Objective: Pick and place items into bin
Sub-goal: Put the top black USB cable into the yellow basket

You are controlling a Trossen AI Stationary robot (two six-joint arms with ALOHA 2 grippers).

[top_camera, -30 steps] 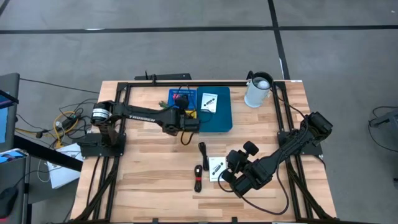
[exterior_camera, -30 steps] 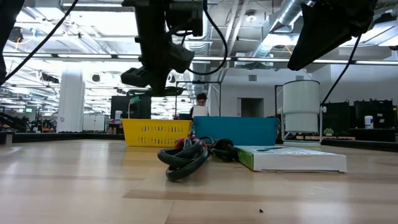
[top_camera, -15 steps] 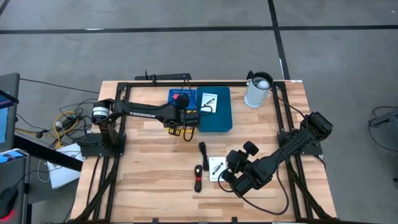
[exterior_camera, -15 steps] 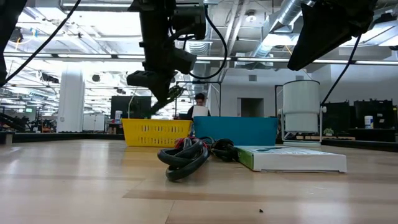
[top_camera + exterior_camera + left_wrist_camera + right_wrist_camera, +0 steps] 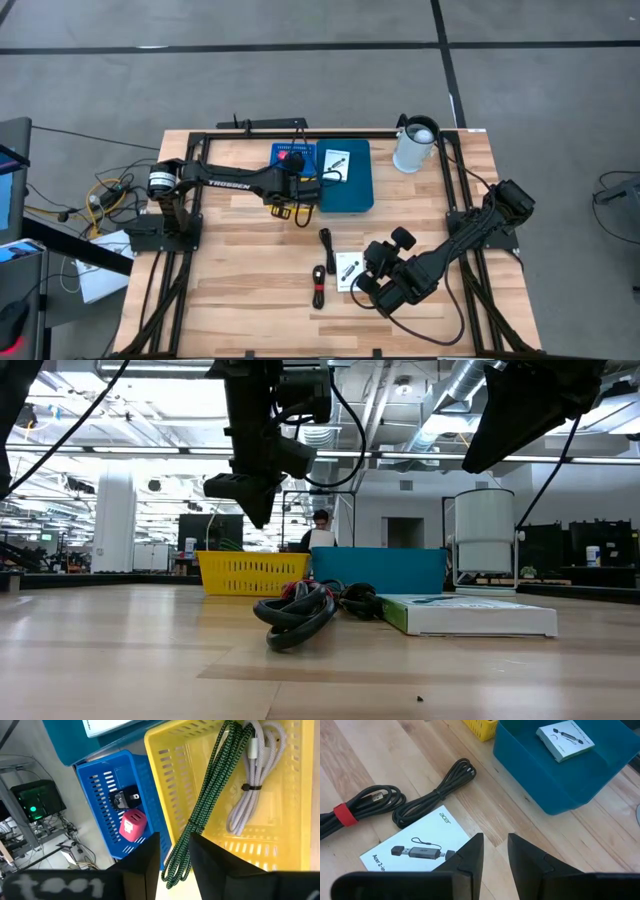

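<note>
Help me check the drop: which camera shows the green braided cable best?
The left wrist view: the green braided cable lies draped in the yellow basket beside a grey cable, one loop over the rim. From above, the left arm covers it. The low view shows only a bit of it above the basket's rim.

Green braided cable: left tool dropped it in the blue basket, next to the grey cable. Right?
Not the blue basket. The left wrist view shows the green braided cable in the yellow basket, beside the grey cable, below the left tool.
</note>
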